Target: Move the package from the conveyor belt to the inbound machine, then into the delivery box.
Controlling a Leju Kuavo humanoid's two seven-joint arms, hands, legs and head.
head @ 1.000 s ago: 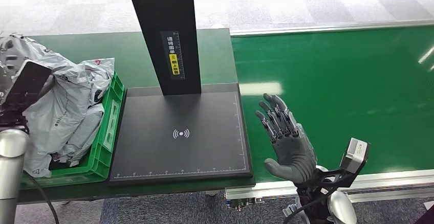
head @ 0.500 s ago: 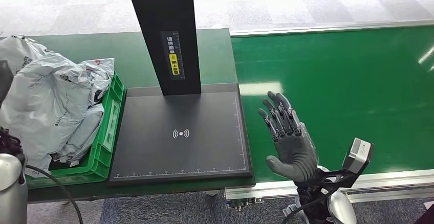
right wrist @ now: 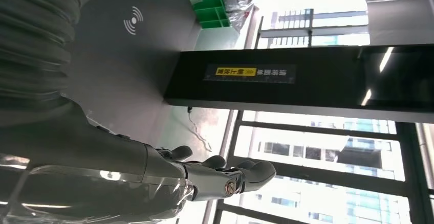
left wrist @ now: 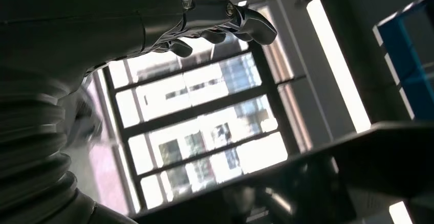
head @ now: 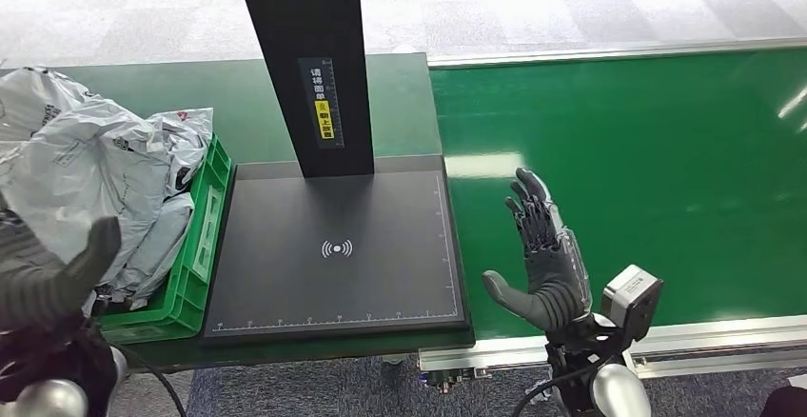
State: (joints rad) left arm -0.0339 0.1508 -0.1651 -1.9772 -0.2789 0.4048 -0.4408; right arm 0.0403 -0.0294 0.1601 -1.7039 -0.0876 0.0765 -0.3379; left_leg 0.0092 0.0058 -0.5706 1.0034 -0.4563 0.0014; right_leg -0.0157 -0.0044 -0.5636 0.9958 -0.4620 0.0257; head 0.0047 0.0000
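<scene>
The right hand (head: pixel 545 269) is spread wide and holds nothing. It hangs over the green belt (head: pixel 647 169), just beside the black scan pad (head: pixel 333 255). The left hand (head: pixel 48 279) is spread too, near the green box (head: pixel 195 255) on the pad's other side. Grey bags (head: pixel 95 179) fill that box.

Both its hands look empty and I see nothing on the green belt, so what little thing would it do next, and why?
Probably just hold the right hand open above the near edge of the conveyor belt and wait. The visible belt carries no package, the scanner pad is bare, and the grey mailer bags already fill the green box.
</scene>
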